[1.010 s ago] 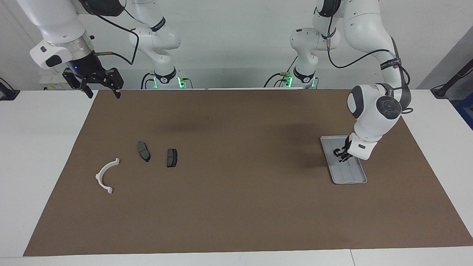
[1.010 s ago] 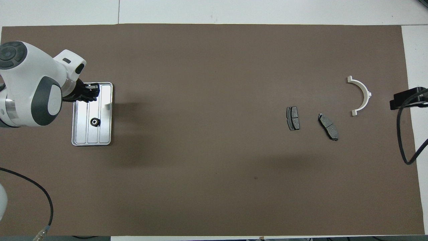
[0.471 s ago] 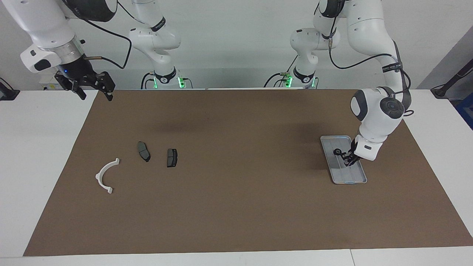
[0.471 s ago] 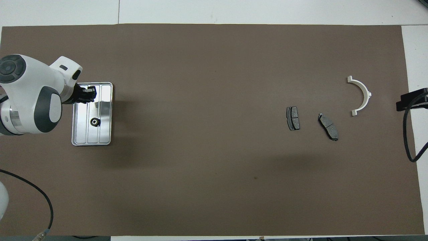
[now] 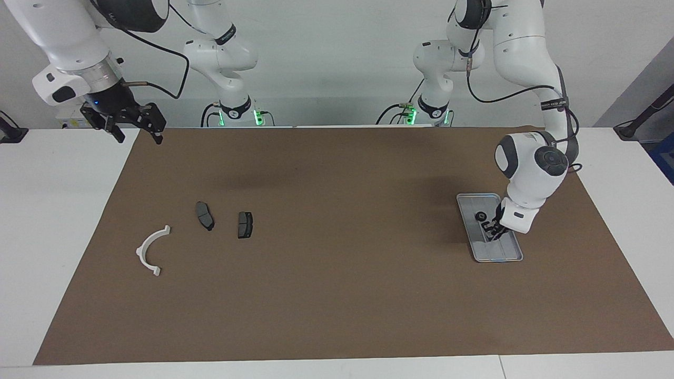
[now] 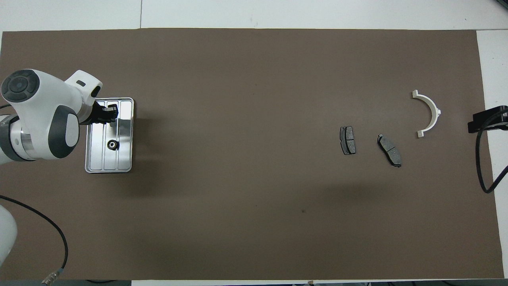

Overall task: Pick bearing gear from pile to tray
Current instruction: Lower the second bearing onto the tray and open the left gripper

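The bearing gear (image 6: pixel 112 145), a small black ring, lies in the silver tray (image 6: pixel 107 169) at the left arm's end of the brown mat; it also shows in the facing view as the gear (image 5: pixel 480 216) on the tray (image 5: pixel 505 256). My left gripper (image 5: pixel 492 230) hangs low over the tray beside the gear, mostly shut, with nothing seen in it. The pile lies toward the right arm's end: a white arc (image 5: pixel 151 250) and two dark brake pads (image 5: pixel 205 215) (image 5: pixel 245 224). My right gripper (image 5: pixel 139 138) waits open, raised over the mat's corner by the robots.
The brown mat (image 5: pixel 337 295) covers most of the white table. A black cable (image 6: pixel 482 167) hangs at the right arm's end in the overhead view, and another cable (image 6: pixel 47 234) loops by the left arm.
The left gripper came down a little over the tray. The right gripper barely moved.
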Controlling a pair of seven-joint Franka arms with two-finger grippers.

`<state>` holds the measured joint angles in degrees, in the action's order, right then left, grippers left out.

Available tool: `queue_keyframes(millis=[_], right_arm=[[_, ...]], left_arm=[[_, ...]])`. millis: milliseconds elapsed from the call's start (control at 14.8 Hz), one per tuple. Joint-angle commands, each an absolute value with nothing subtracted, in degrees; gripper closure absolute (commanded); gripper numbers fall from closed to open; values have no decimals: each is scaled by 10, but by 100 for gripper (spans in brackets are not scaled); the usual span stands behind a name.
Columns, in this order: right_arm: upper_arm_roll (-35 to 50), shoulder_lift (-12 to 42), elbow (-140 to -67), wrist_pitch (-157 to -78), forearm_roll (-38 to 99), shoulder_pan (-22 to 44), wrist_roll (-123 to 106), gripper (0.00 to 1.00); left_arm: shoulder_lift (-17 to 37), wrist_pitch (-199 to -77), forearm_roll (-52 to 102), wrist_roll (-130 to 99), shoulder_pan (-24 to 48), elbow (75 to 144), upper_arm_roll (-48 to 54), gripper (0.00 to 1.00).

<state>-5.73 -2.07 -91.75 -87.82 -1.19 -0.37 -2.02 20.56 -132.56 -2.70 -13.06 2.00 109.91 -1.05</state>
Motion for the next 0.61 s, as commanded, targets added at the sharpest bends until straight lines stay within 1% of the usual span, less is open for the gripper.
queue_keyframes(millis=[0,135,337,404,539], right_arm=[[-49,-41,-944,-890,-5,-14,-12,6],[-49,-41,-944,-890,-5,-14,-11,3],[-48,-41,-944,-889,-5,-14,-12,3],[-47,-41,-944,-889,-5,-14,-12,2],[-45,-41,-944,-890,-5,-14,-14,2]], left_arm=[[207,-1353,-36,-125,15,1117,-8,100],[205,-1355,-36,-121,11,1124,-8,100],[206,-1361,-36,-121,6,1126,-8,100],[206,-1358,-36,-121,6,1125,-8,90],[205,-1347,-36,-121,6,1121,-8,0]])
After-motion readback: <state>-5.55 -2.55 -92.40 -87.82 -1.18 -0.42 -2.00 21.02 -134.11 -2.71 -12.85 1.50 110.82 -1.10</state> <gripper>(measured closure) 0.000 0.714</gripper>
